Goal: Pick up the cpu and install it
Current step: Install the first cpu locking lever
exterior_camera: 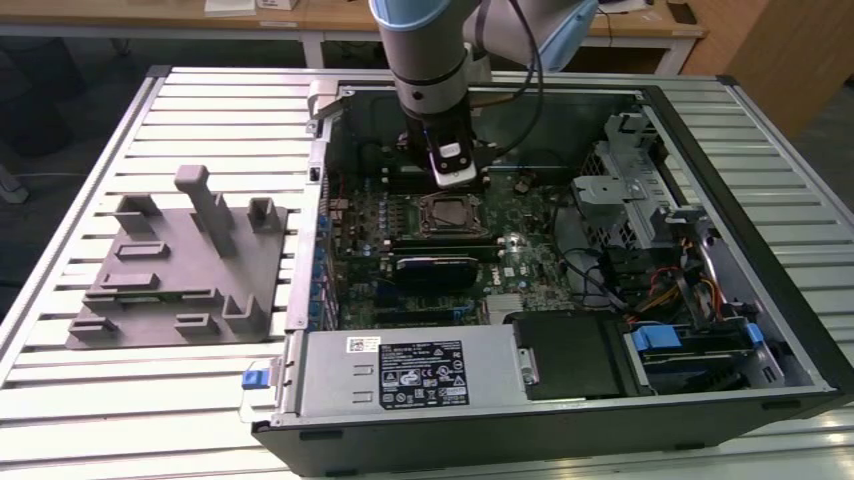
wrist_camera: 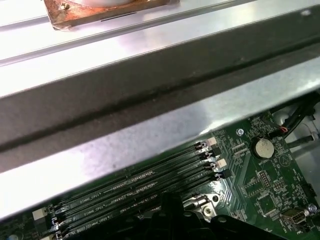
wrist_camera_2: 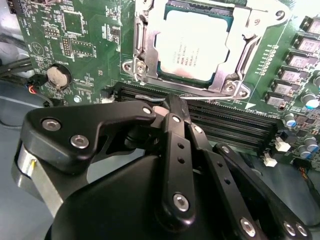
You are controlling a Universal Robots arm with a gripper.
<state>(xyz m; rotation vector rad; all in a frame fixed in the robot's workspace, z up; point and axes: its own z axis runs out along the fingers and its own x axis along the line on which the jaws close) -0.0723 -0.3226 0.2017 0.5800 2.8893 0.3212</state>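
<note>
In the exterior view, a robot arm (exterior_camera: pixel 424 60) is reaching down into an open computer case (exterior_camera: pixel 561 400) lying on its side on a slatted metal bench (exterior_camera: pixel 147 400). The hand (exterior_camera: pixel 451 172) is hanging just above the motherboard (exterior_camera: pixel 521 270), close to the square CPU socket (exterior_camera: pixel 451 213). A grey plastic fixture (exterior_camera: pixel 180 265) with upright posts is sitting on the bench toward the exterior view's left, well apart from the case. A power supply (exterior_camera: pixel 400 372) is filling the near corner of the case, with drive bays (exterior_camera: pixel 641 210) lining the side toward the exterior view's right.

In the second wrist view, the cpu (wrist_camera_2: pixel 192 44) is lying flat inside the socket's metal frame (wrist_camera_2: pixel 145 45), its pale silvery top facing up. The hand's (wrist_camera_2: pixel 172 107) black fingers (wrist_camera_2: pixel 175 112) are pressed together with nothing between them, their tips hanging over the memory slots (wrist_camera_2: pixel 235 120) just beside the socket. A round coin battery (wrist_camera_2: pixel 58 76) is sitting on the green board nearby.

In the first wrist view, the case's metal wall (wrist_camera: pixel 150 130) is running across the scene, with the long memory slots (wrist_camera: pixel 145 187) lying alongside it and the coin battery (wrist_camera: pixel 263 148) showing on the board beyond their ends.
</note>
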